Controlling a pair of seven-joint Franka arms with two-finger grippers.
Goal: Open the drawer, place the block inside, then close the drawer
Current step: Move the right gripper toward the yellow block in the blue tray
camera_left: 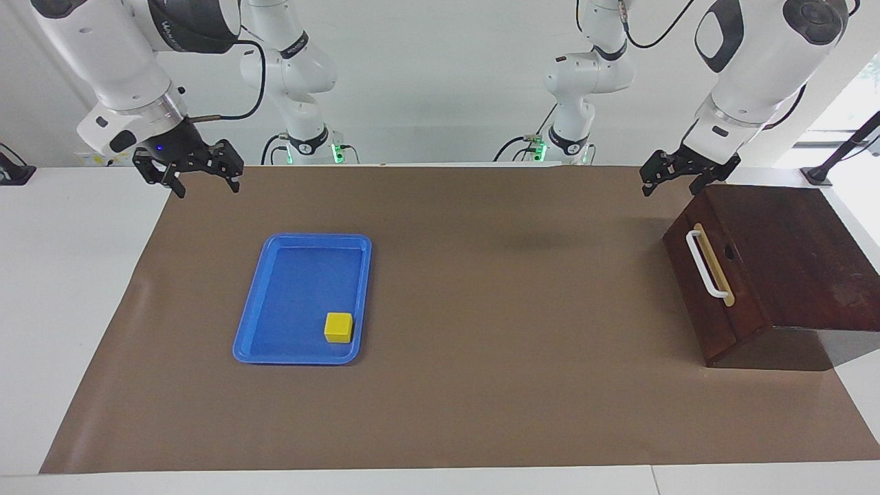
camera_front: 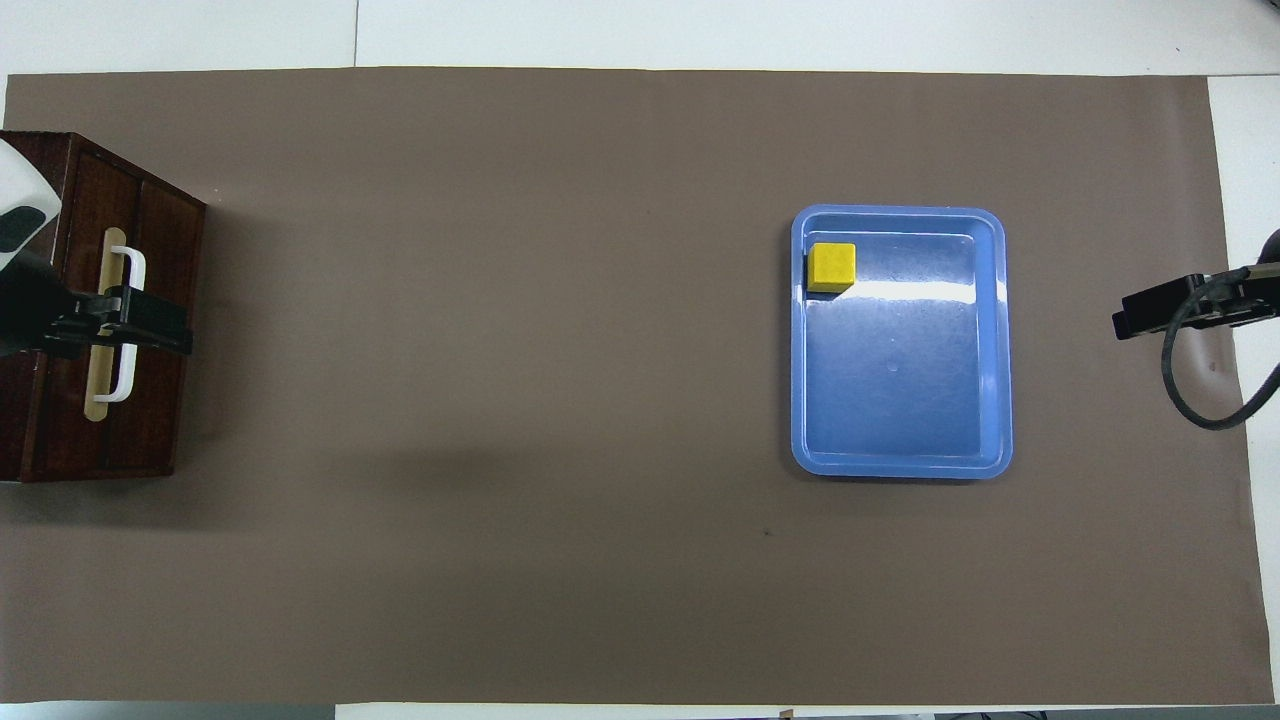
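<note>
The drawer [camera_left: 715, 275] is shut in a dark reddish-brown wooden box at the left arm's end of the table, with a white bar handle [camera_left: 707, 265] on its front; it also shows in the overhead view [camera_front: 150, 250]. The yellow block [camera_left: 338, 327] lies in a blue tray [camera_left: 302, 238], in the corner farther from the robots and toward the left arm's end. The overhead view shows the block [camera_front: 832, 267] and tray [camera_front: 900, 212] too. My left gripper [camera_left: 677, 180] is open and empty, raised over the box's edge. My right gripper [camera_left: 206, 185] is open and empty, apart from the tray.
A brown mat [camera_left: 481, 309] covers most of the white table. The box's flat top [camera_left: 797, 247] reaches the table's end. In the overhead view the left gripper [camera_front: 150, 325] covers the handle, and the right gripper [camera_front: 1145, 318] shows at the mat's edge.
</note>
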